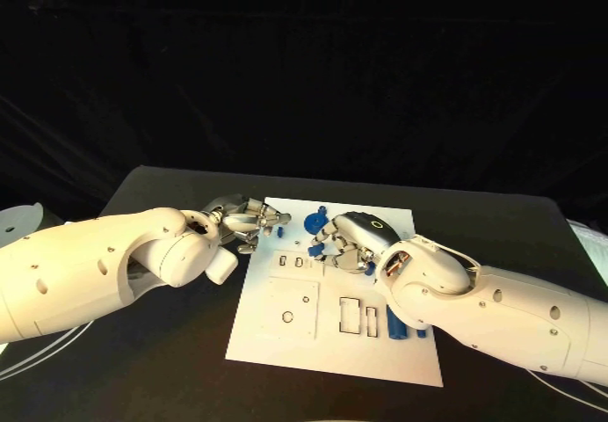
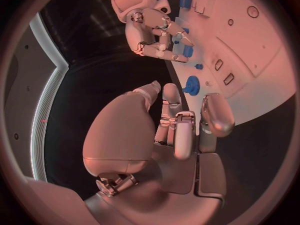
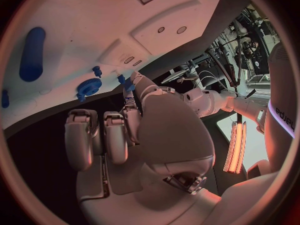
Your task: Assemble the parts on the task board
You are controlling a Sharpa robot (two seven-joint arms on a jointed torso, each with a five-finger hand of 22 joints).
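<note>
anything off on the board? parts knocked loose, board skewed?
Nothing looks damaged or spilled. The task board lies flat, turned slightly against the table edge. A blue gear sits near the board's far edge, and a blue cylinder lies loose on its side, not in a slot. Both robot hands hover over the far end; whether they hold parts is unclear.

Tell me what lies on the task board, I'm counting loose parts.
On the task board: a blue gear, a small blue peg and a blue cylinder. The right hand covers part of the board, so the count may be incomplete.

A black table (image 1: 152, 193) carries the white task board (image 1: 285, 338), which lies flat at its middle.
</note>
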